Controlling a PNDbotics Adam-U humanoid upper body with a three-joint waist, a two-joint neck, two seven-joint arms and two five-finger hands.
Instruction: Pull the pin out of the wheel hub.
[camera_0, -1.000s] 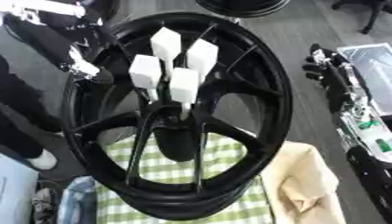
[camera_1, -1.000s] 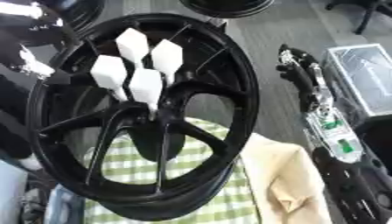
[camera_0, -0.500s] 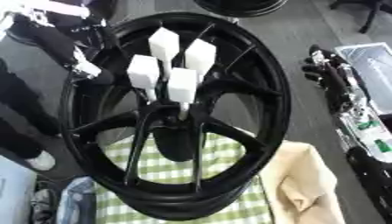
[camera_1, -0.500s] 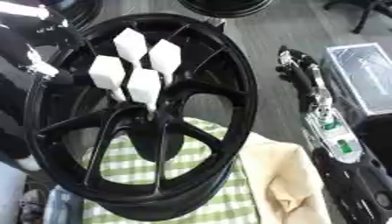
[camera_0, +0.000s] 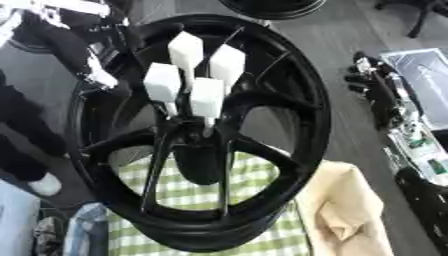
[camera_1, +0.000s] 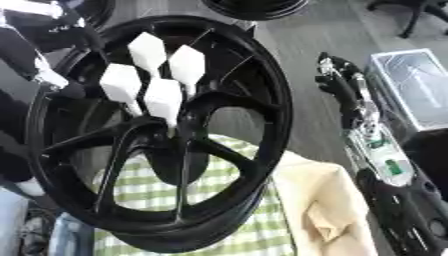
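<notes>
Plainly, we see four white pins standing in the centre of the black wheel hub (camera_0: 201, 150), each with a broad faceted white head on a thin stem that runs down into the hub's middle. One pin (camera_0: 185, 50) stands farthest from us, a second pin (camera_0: 227, 64) is just to its right, a third pin (camera_0: 163, 83) is to the left and nearer, and the fourth pin (camera_0: 207, 98) is nearest, its stem reaching the hub centre. All four are seated; none is out. The wheel stands tilted on its rim, its spokes fanning out from the centre below the pins.

Under the lower rim of the wheel lies a green-and-white checked cloth (camera_0: 249, 185), showing through the gaps between the spokes. To the right of the wheel's lower edge, touching the checked cloth, lies a cream cloth (camera_0: 346, 210), rumpled.

Well to the right of the wheel we find our right hand (camera_1: 341, 92), black, with the arm running down toward the lower right corner; whether its fingers are curled or straight we cannot tell, and it touches no pin. At the wheel's upper left rim a dark shape with white parts presses close, and it is our left hand.
</notes>
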